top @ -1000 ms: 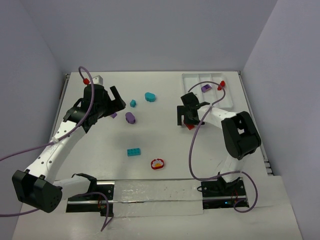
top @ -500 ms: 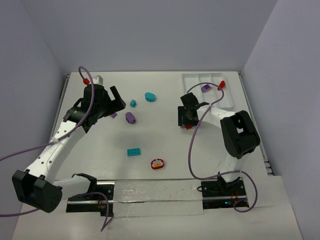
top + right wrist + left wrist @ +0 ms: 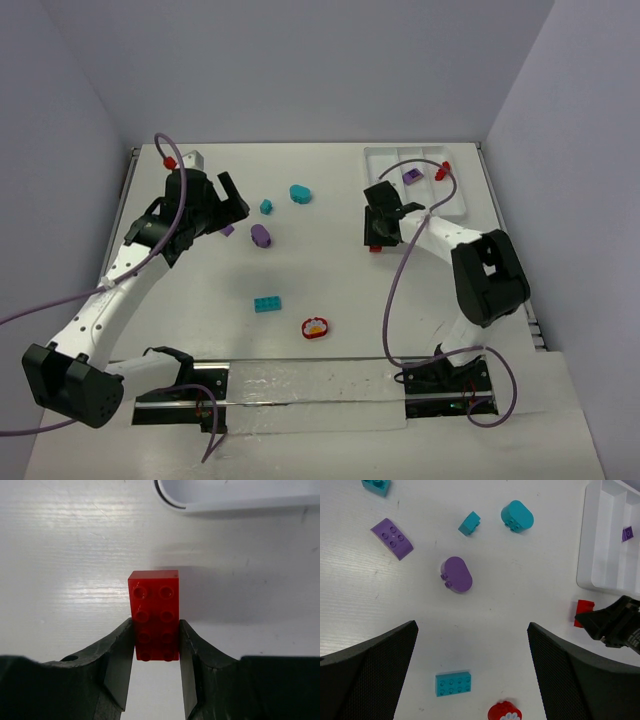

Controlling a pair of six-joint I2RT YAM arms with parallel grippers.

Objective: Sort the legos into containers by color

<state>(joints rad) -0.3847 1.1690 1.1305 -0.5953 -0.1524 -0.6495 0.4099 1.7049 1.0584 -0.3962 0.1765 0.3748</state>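
My right gripper (image 3: 156, 645) is shut on a red lego brick (image 3: 154, 615), its fingers pressed on the brick's long sides, just above the table. From above, that gripper (image 3: 377, 238) and the brick (image 3: 376, 247) sit near the front left corner of the white tray (image 3: 385, 156). One container holds a purple piece (image 3: 411, 176), and the one to its right a red piece (image 3: 441, 171). My left gripper (image 3: 471, 625) hangs open and empty above the loose legos: a teal brick (image 3: 453, 684), a red round piece (image 3: 504, 712) and a purple rounded piece (image 3: 457, 574).
More loose legos lie at mid-table: a purple curved piece (image 3: 392, 538), a small teal piece (image 3: 469, 523) and a teal rounded piece (image 3: 517, 516). A white part of my left gripper shows at the back left. Grey walls close in the table.
My right gripper has shut on the red brick and shifted slightly toward the tray. The left arm has barely moved.
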